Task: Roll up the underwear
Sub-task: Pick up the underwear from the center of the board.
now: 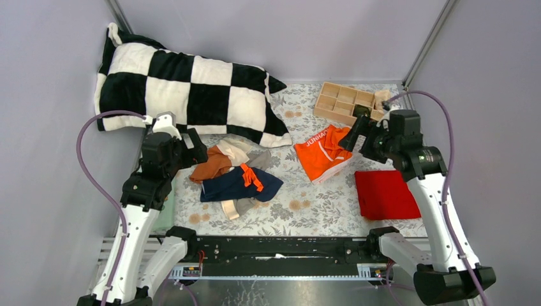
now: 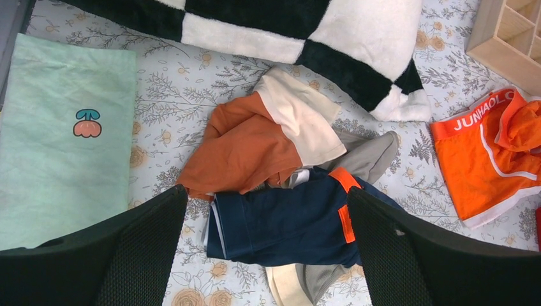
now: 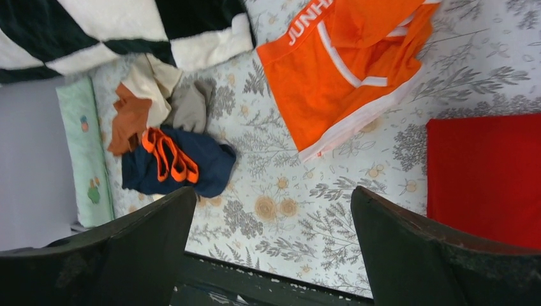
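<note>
A pile of underwear lies left of centre on the floral sheet: navy briefs with orange trim on top, rust-brown briefs, beige briefs and grey briefs. Bright orange briefs with white lettering lie partly bunched apart, to the right. My left gripper is open and empty, hovering over the pile's left side. My right gripper is open and empty, above the orange briefs' right edge.
A black-and-white checked pillow lies behind the pile. A wooden compartment box stands at the back right. A plain red cloth lies front right. A mint green bag with a cherry print lies at the left edge. Grey walls close both sides.
</note>
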Available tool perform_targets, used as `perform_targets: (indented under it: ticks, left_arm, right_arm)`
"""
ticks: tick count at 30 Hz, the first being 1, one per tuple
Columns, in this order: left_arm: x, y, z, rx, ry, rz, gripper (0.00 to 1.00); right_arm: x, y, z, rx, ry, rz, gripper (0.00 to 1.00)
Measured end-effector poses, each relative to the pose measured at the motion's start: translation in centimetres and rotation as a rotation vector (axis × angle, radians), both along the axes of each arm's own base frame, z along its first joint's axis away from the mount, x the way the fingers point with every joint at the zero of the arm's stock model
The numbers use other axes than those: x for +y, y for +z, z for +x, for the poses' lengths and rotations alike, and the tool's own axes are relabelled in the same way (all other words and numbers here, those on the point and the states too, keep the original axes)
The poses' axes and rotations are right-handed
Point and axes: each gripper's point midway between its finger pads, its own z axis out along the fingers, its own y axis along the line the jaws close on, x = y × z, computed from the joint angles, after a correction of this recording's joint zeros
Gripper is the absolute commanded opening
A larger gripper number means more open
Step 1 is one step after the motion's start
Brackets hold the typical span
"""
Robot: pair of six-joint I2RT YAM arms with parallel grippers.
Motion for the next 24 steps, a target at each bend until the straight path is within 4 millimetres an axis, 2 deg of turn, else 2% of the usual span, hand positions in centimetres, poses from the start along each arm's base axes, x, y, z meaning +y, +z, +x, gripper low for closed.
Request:
perform_targets:
  ticks: [5, 11, 16, 19, 21, 24]
  left_arm:
    - [0.1, 0.2, -0.2, -0.012, 0.002, 0.001, 0.99]
    - [0.2, 0.2, -0.2, -0.012, 0.008, -0.001, 0.99]
    - [0.1, -0.3, -0.3, 0.001, 0.018, -0.019, 0.99]
    - [0.1, -0.4, -0.3, 0.006, 0.023, -0.024, 0.99]
    - [0.1, -0.6, -0.3, 0.008, 0.027, -0.027, 0.99]
    - [0.1, -1.4, -0.4, 0.024, 0.030, -0.029, 0.99]
  right_arm:
    - [2.8, -1.7, 0.0, 0.030, 0.060, -0.024, 0.94]
    - [5.3, -5.4, 0.1, 0.105, 0.084, -0.041, 0.92]
    - [10.0, -7.4, -0.2, 0.135, 0.193, -0.055, 0.91]
    - [11.9, -8.6, -0.3, 0.147, 0.238, -0.078, 0.90]
    - [12.2, -9.6, 0.1, 0.156, 0.234, -0.111, 0.88]
    - [11.3, -11.6, 1.5, 0.173, 0.187, -0.211, 0.81]
